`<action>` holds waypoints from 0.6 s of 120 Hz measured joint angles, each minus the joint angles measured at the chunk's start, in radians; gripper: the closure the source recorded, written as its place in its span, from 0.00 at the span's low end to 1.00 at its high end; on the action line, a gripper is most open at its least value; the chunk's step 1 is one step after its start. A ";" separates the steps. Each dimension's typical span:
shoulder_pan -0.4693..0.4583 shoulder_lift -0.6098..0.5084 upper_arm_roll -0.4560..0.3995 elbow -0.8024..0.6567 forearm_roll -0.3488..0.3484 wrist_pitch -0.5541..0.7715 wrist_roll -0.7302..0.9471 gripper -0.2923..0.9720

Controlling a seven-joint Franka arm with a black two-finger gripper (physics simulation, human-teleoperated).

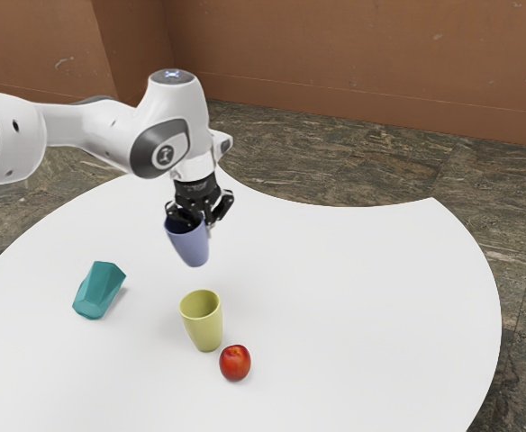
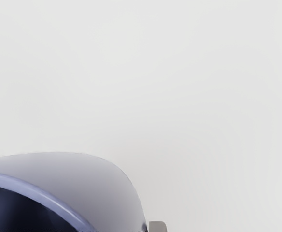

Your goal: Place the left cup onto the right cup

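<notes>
I see the lavender cup [image 2: 68,179] cut off by the wrist view's edge (my gripper [image 1: 192,218] hides part of its rim).

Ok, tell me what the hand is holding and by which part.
The hand holds the bluish-purple cup by its top rim. The cup hangs slightly tilted, lifted off the table, higher than the yellow-green cup.

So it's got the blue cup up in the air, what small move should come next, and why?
Probably ease the blue cup across until it hangs squarely over the yellow cup. The jaws hold it lifted and tilted, and it seems not yet centred over that open mouth, so lowering now could miss.
</notes>
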 joint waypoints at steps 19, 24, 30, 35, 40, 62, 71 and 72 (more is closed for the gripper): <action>-0.001 -0.027 -0.021 -0.013 -0.014 -0.037 -0.008 0.85; 0.000 -0.039 -0.024 -0.027 -0.021 -0.044 -0.011 0.85; -0.001 -0.054 -0.028 -0.038 -0.028 -0.054 -0.016 0.85; 0.000 -0.072 -0.035 -0.058 -0.032 -0.062 -0.021 0.85; -0.002 -0.089 -0.041 -0.075 -0.035 -0.067 -0.027 0.85; -0.002 -0.120 -0.082 -0.111 -0.040 -0.086 -0.064 0.85; -0.004 -0.122 -0.096 -0.112 -0.041 -0.091 -0.081 0.85; -0.004 -0.122 -0.097 -0.112 -0.041 -0.091 -0.083 0.85</action>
